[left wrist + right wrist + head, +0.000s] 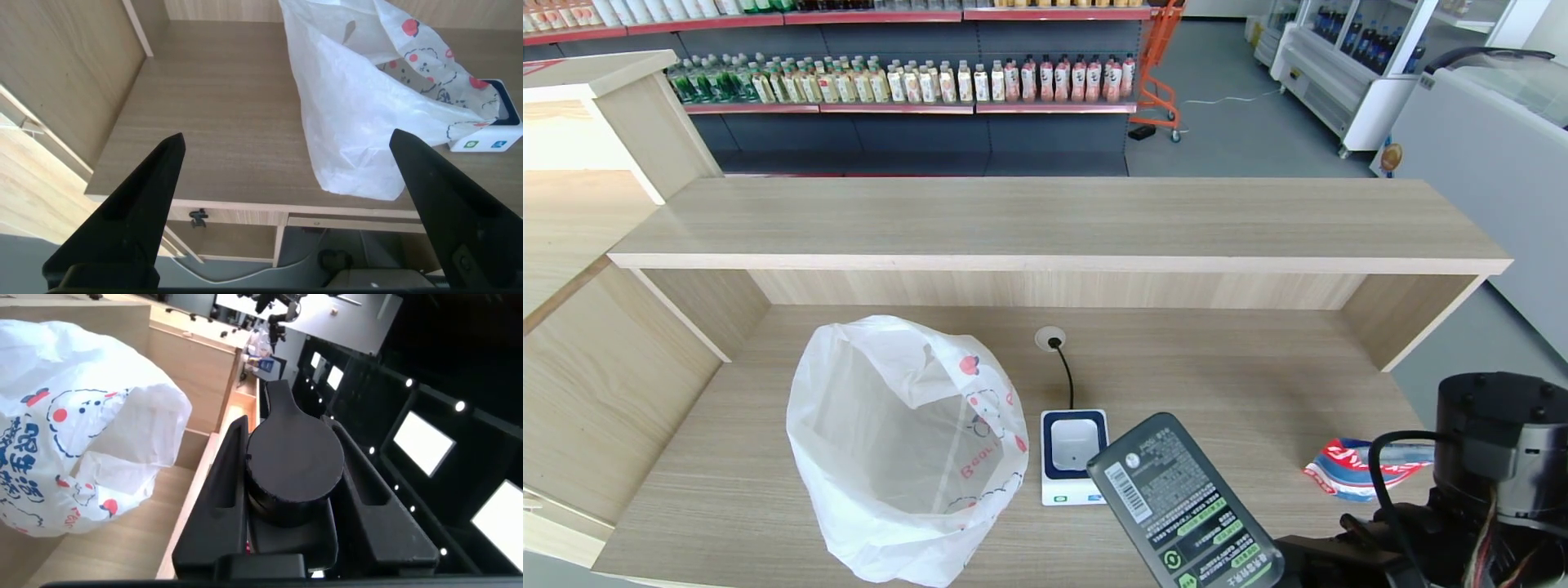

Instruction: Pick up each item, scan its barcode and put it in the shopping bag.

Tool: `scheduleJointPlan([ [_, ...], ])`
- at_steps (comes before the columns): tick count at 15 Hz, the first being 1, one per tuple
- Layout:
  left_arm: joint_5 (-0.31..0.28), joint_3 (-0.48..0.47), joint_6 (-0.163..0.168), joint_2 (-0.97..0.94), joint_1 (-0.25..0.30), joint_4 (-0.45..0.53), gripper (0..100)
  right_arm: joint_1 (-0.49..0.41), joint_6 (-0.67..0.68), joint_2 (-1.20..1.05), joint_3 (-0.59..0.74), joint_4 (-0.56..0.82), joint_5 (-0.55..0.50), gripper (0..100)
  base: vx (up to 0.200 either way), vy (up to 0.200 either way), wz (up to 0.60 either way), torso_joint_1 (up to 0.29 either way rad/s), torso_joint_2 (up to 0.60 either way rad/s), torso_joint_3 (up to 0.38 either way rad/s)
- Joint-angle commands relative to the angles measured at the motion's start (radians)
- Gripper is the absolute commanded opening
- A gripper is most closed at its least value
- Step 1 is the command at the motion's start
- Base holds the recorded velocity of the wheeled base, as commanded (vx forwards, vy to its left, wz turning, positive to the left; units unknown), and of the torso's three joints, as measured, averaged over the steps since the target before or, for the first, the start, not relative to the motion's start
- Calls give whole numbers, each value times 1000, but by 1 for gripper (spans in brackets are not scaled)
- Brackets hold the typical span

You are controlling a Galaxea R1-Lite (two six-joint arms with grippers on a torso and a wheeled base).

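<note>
A dark grey flat bottle (1183, 506) with a white barcode label facing up hangs just right of the white and blue scanner (1074, 454), overlapping its front corner. My right gripper (288, 449) is shut on the bottle near its round black cap (294, 464), one finger (222, 498) on each side. The white plastic shopping bag (907, 449) stands open-mouthed left of the scanner. Beyond the counter's front left edge my left gripper (286, 212) is open with nothing between its fingers (131, 216), and the bag (368, 106) lies ahead of it.
A red, white and blue packet (1352, 469) lies on the counter at the right. The scanner's black cable (1065, 369) runs back to a round port. A raised wooden shelf (1054, 220) and side walls (613, 384) box in the counter.
</note>
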Motion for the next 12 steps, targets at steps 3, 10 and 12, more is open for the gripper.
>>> scheduleJointPlan([
  [3,1,0,0,0,0,0,100,0,-22,-1,0,44,0,0,0,0,0,0,0,0],
  [10,1,0,0,0,0,0,100,0,-22,-7,0,58,0,0,0,0,0,0,0,0],
  [12,1,0,0,0,0,0,100,0,-22,-13,0,72,0,0,0,0,0,0,0,0],
])
